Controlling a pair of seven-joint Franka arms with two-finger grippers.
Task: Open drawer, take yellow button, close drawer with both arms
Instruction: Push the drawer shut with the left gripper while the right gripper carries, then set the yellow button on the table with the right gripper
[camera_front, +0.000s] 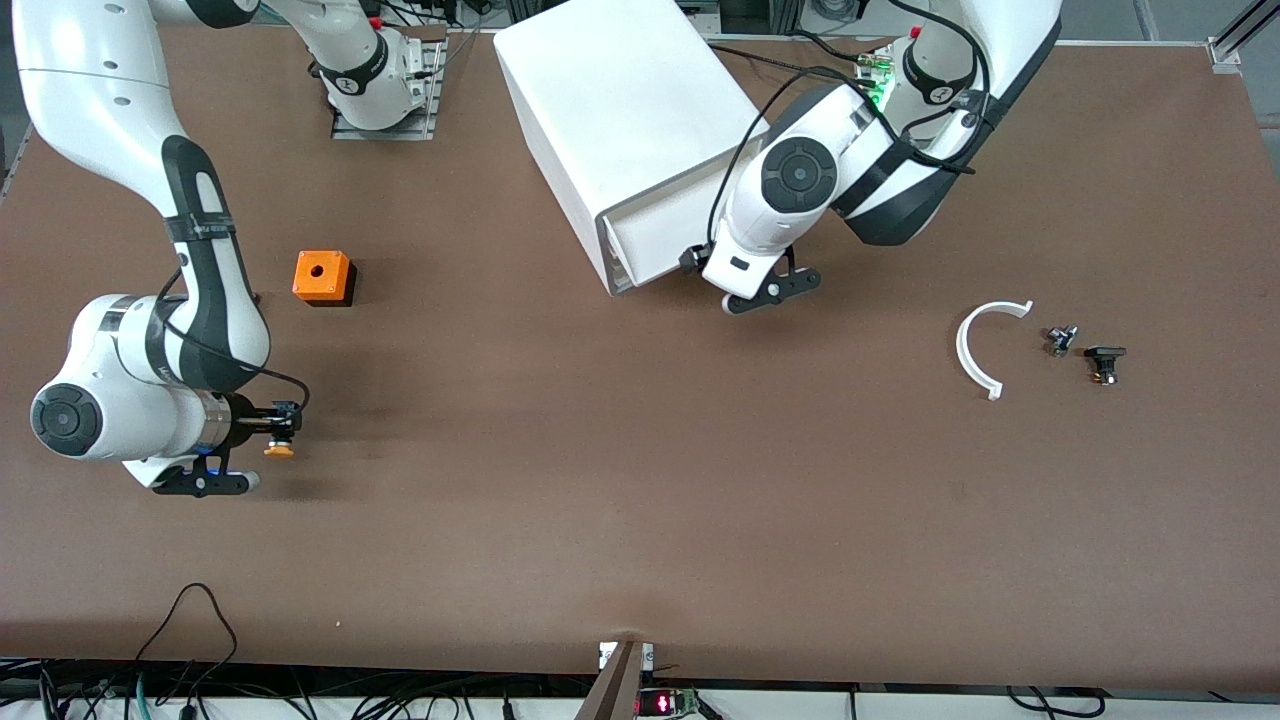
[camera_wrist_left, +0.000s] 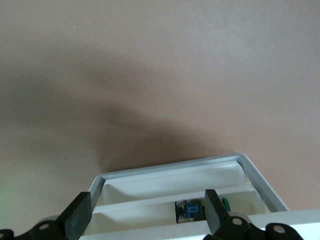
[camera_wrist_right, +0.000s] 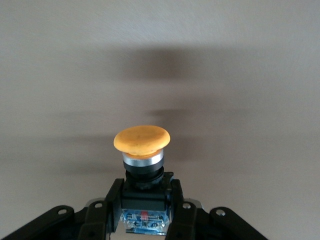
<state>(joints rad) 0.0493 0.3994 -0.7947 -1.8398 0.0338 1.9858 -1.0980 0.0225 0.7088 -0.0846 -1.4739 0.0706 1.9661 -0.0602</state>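
My right gripper (camera_front: 283, 428) is shut on the button (camera_front: 279, 450) by its black body and holds it well above the table at the right arm's end. In the right wrist view my right gripper (camera_wrist_right: 145, 202) has the button (camera_wrist_right: 141, 140) orange cap outward, with a fingertip (camera_wrist_right: 179, 200) on each side of the body. The white cabinet (camera_front: 620, 110) stands at the back middle. Its top drawer (camera_wrist_left: 170, 174) stands partly out and holds a small black and blue part (camera_wrist_left: 189, 210). My left gripper (camera_wrist_left: 147, 215) is open over the drawer's edge, at the cabinet's front (camera_front: 697, 262).
An orange cube with a hole (camera_front: 322, 276) sits near the right arm. A white curved strip (camera_front: 975, 350) and two small black parts (camera_front: 1060, 340) (camera_front: 1105, 362) lie toward the left arm's end. Bare brown table fills the middle and front.
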